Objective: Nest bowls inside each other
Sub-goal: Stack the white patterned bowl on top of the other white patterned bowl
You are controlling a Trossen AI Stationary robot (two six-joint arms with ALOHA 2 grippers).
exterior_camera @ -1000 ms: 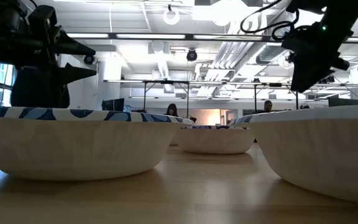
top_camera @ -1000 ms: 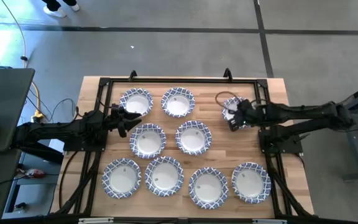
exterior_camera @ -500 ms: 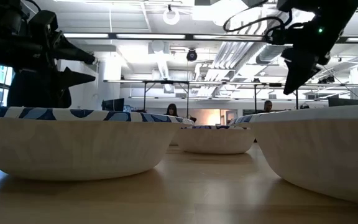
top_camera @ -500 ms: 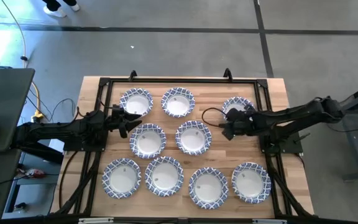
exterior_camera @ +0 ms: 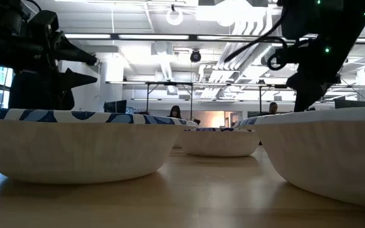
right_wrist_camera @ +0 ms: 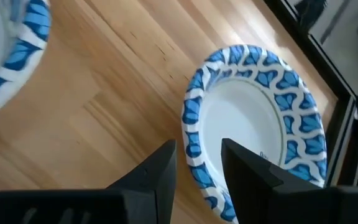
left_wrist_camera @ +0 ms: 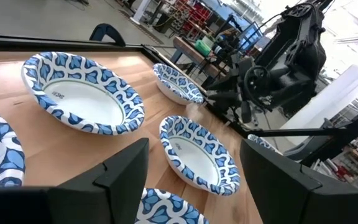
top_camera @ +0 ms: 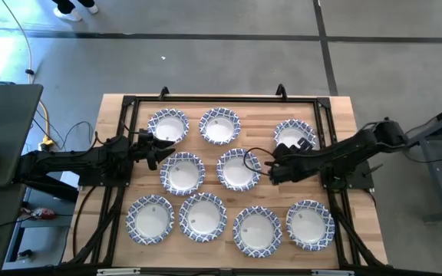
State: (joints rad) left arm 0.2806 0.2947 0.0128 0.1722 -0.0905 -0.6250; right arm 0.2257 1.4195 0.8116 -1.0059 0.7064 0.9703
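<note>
Nine small round bowls with white middles and blue-and-white patterned rims (top_camera: 239,169) are sitting apart on the light wooden table (top_camera: 344,107), none inside another yet. Three are sitting along the far side, two in the middle, four along the near side.

The right gripper (top_camera: 270,173) is hanging just beside the right edge of the middle bowl, and the far right bowl (top_camera: 294,134) is sitting close behind its arm. Its jaws are a little apart, with the rim of a bowl (right_wrist_camera: 253,130) showing past them, and nothing is held.

The left gripper (top_camera: 159,146) is waiting at the left side, between the far left bowl (top_camera: 168,126) and the middle left bowl (top_camera: 182,172), jaws spread wide and holding nothing.

A black metal frame (top_camera: 206,100) is running around the table. Bowls are crowding close on the inner side of both grippers.
</note>
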